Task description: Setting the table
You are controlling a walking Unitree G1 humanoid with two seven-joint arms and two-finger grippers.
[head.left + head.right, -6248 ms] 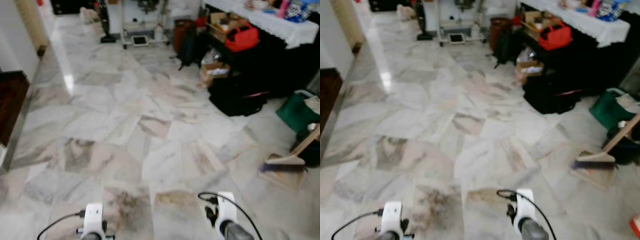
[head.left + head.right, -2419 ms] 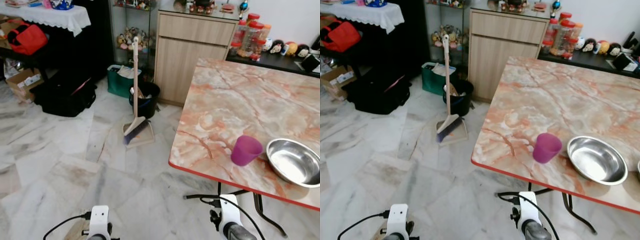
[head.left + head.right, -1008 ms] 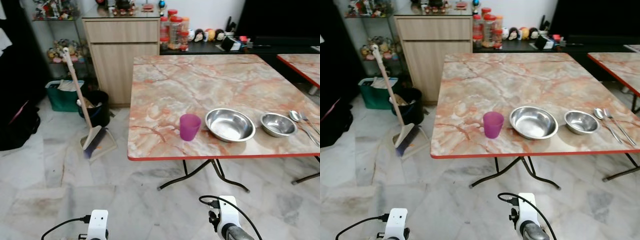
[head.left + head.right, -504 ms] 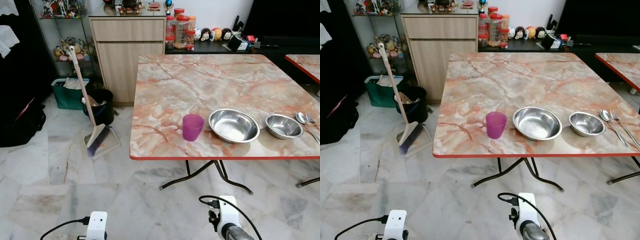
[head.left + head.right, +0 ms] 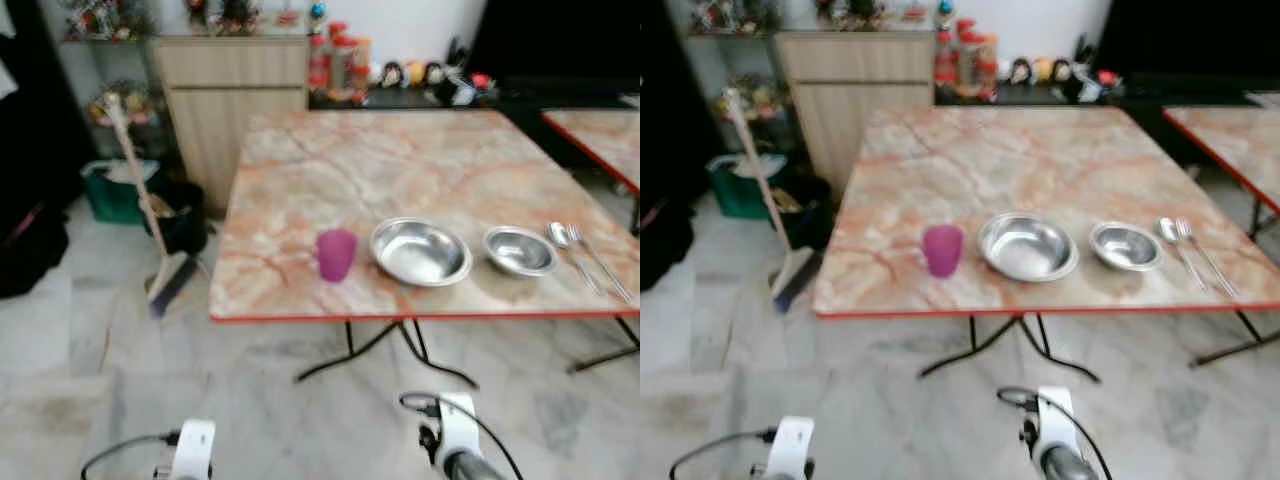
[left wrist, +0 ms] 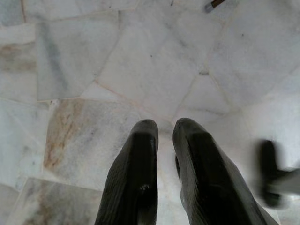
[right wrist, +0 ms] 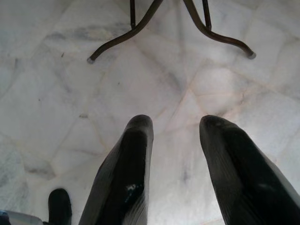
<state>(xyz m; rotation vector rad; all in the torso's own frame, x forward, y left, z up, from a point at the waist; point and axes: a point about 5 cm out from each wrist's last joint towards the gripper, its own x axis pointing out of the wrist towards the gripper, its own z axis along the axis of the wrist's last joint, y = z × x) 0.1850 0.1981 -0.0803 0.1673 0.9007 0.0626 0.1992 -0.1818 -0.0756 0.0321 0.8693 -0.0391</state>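
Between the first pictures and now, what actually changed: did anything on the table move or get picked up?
Only the robot turned, from open floor to facing the table. Purple cup, large bowl, small bowl, spoon and fork kept their places. Both arms hang low over the floor, each tool holding nothing.

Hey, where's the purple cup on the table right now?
In the left eye view the purple cup stands near the front edge of the marble table, towards its left side, just left of the large steel bowl.
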